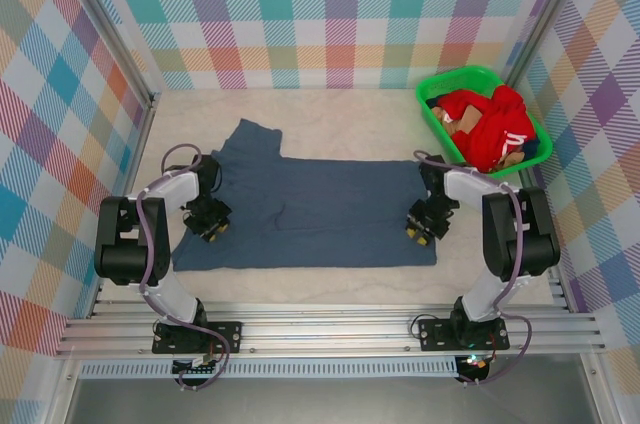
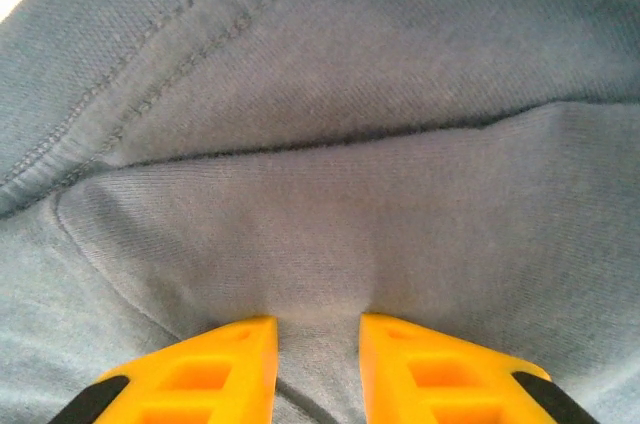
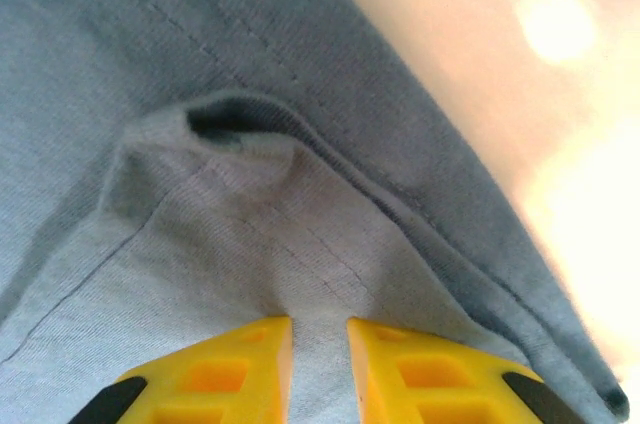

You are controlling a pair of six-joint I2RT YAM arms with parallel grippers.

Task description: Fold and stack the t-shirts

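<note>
A large slate-blue t-shirt (image 1: 310, 209) lies spread flat across the middle of the table, one sleeve reaching toward the back left. My left gripper (image 1: 207, 219) sits on the shirt's left side. In the left wrist view its orange fingers (image 2: 318, 324) stand apart over the blue cloth (image 2: 350, 144) beside a stitched hem. My right gripper (image 1: 420, 226) rests on the shirt's right edge. In the right wrist view the yellow fingers (image 3: 319, 324) are parted just short of a raised fold of the cloth (image 3: 200, 44) near its hemmed edge.
A green basket (image 1: 430, 109) at the back right holds red clothing (image 1: 490, 124) and other garments. Checked walls enclose the table on three sides. Bare cream tabletop (image 1: 340, 129) lies behind the shirt, and a narrow strip of it runs in front.
</note>
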